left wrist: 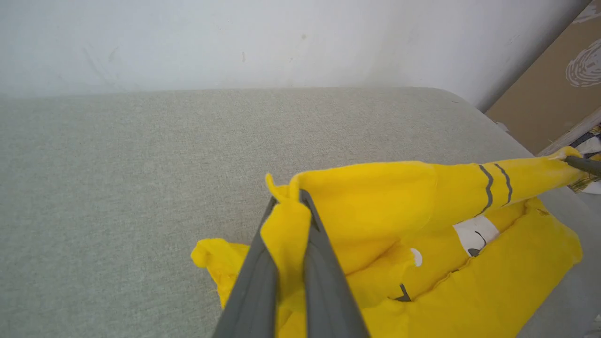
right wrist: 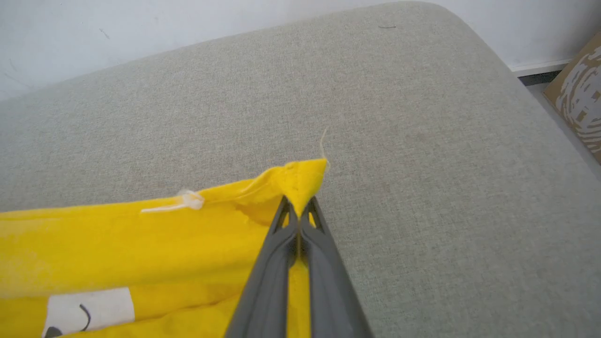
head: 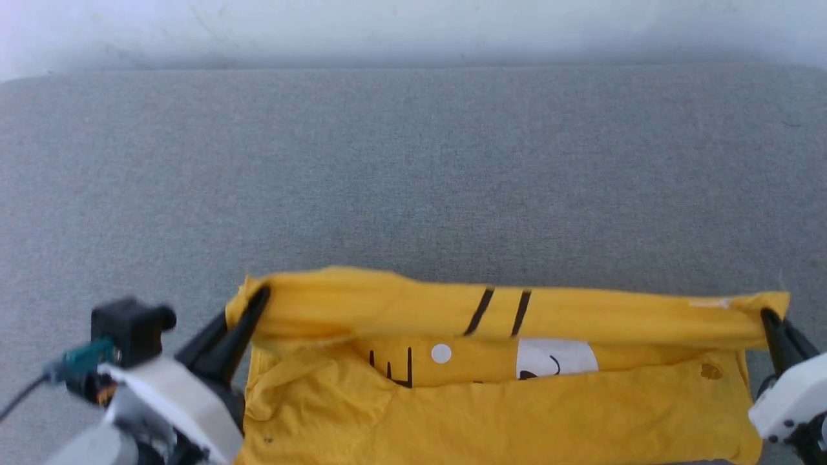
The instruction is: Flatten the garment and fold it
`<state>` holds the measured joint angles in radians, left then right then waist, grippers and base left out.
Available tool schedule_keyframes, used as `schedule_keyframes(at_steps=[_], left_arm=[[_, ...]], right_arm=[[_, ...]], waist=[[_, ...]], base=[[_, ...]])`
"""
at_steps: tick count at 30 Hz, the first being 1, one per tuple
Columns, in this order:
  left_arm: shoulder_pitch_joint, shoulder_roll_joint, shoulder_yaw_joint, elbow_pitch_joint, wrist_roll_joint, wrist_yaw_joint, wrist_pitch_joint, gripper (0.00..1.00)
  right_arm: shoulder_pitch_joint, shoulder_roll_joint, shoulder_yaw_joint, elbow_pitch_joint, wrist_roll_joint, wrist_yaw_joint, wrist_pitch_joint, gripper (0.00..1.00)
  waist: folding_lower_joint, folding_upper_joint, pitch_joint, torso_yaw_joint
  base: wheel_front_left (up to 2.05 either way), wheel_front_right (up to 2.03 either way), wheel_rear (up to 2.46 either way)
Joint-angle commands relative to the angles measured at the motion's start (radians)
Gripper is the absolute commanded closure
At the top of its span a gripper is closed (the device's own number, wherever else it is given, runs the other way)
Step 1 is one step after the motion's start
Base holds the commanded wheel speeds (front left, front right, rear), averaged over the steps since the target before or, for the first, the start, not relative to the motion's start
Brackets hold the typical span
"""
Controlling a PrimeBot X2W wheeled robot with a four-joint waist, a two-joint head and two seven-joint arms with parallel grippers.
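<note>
The garment (head: 491, 400) is a bright yellow T-shirt with black lines and a white patch, lying at the near edge of the grey cushion. Its far edge is lifted and stretched between both grippers. My left gripper (head: 258, 298) is shut on the garment's left corner; in the left wrist view yellow cloth (left wrist: 371, 206) is pinched between the dark fingers (left wrist: 287, 199). My right gripper (head: 767, 316) is shut on the right corner, and in the right wrist view the fingertips (right wrist: 297, 206) clamp a yellow point of garment (right wrist: 300, 180). The lower part rests on the cushion.
A wide grey fabric cushion (head: 413, 174) stretches away to a pale wall (head: 413, 26). Its right end rounds off in the right wrist view (right wrist: 469, 117), with a brown printed cardboard piece (right wrist: 580, 98) on the floor beyond.
</note>
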<state>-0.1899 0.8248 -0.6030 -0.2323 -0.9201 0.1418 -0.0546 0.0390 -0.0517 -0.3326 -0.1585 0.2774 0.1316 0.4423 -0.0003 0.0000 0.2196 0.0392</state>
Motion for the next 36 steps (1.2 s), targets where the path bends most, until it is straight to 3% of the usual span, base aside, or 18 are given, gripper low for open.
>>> schedule_keyframes(at_steps=[1,8,12,16,17,18,19,20,25,28,32,36], left_arm=[[0.056,0.005,0.010,-0.017,-0.022,0.018,-0.025,1.00],[0.183,-0.006,-0.006,-0.032,-0.080,0.038,-0.050,1.00],[0.164,-0.039,-0.043,0.026,-0.103,0.005,-0.008,1.00],[0.093,-0.085,-0.068,0.125,-0.100,-0.033,0.024,1.00],[0.076,-0.098,-0.072,0.155,-0.102,-0.038,0.032,0.90],[0.061,-0.108,-0.080,0.185,-0.102,-0.044,0.044,0.72],[0.048,-0.116,-0.087,0.213,-0.099,-0.050,0.053,0.53],[0.038,-0.123,-0.090,0.237,-0.098,-0.049,0.058,0.00],[0.029,-0.143,-0.082,0.287,-0.115,-0.048,0.054,0.00],[0.055,-0.132,-0.047,0.266,-0.117,-0.018,0.004,0.00],[0.108,-0.124,0.034,0.200,-0.105,0.068,-0.122,0.00],[0.164,-0.150,0.139,0.124,-0.043,0.156,-0.199,0.00]], right_arm=[[0.022,0.001,-0.007,0.007,0.014,-0.001,-0.011,1.00],[0.069,0.001,-0.011,0.042,0.033,-0.001,-0.011,1.00],[0.069,0.001,-0.005,0.087,0.024,-0.001,0.010,0.89],[0.054,0.001,0.002,0.118,0.001,-0.001,0.008,0.87],[0.050,0.001,0.004,0.128,-0.001,-0.001,0.008,0.80],[0.045,0.001,0.008,0.139,-0.008,-0.001,0.009,0.65],[0.040,0.001,0.011,0.147,-0.013,-0.001,0.010,0.36],[0.035,0.001,0.013,0.155,-0.011,-0.001,0.010,0.00],[0.018,0.001,0.009,0.151,-0.011,-0.001,0.011,0.00],[0.022,0.001,-0.002,0.116,-0.009,-0.001,0.012,0.00],[0.042,0.001,-0.034,0.076,-0.005,-0.001,0.011,0.00],[0.075,0.001,-0.050,0.078,0.002,-0.001,0.016,0.00]], waist=[[0.0003,0.0000,-0.008,0.001],[0.0003,0.0000,-0.015,0.006],[0.0003,0.0000,-0.018,0.013],[0.0003,0.0000,-0.024,0.021],[0.0003,0.0000,-0.025,0.021],[0.0003,0.0000,-0.027,0.020],[0.0003,0.0000,-0.029,0.018],[0.0003,0.0000,-0.030,0.014],[0.0003,0.0000,-0.038,-0.002],[0.0003,0.0000,-0.046,-0.012],[0.0003,0.0000,-0.058,-0.014],[0.0003,0.0000,-0.066,-0.010]], base=[[0.00,0.00,0.00],[0.00,0.00,0.00],[0.00,0.00,0.00],[0.00,0.00,0.00],[0.00,0.00,0.00],[0.00,0.00,0.00],[0.00,0.00,0.00],[0.00,0.00,0.00],[0.00,0.00,0.00],[0.00,0.00,0.00],[0.00,0.00,0.00],[0.00,0.00,0.00]])
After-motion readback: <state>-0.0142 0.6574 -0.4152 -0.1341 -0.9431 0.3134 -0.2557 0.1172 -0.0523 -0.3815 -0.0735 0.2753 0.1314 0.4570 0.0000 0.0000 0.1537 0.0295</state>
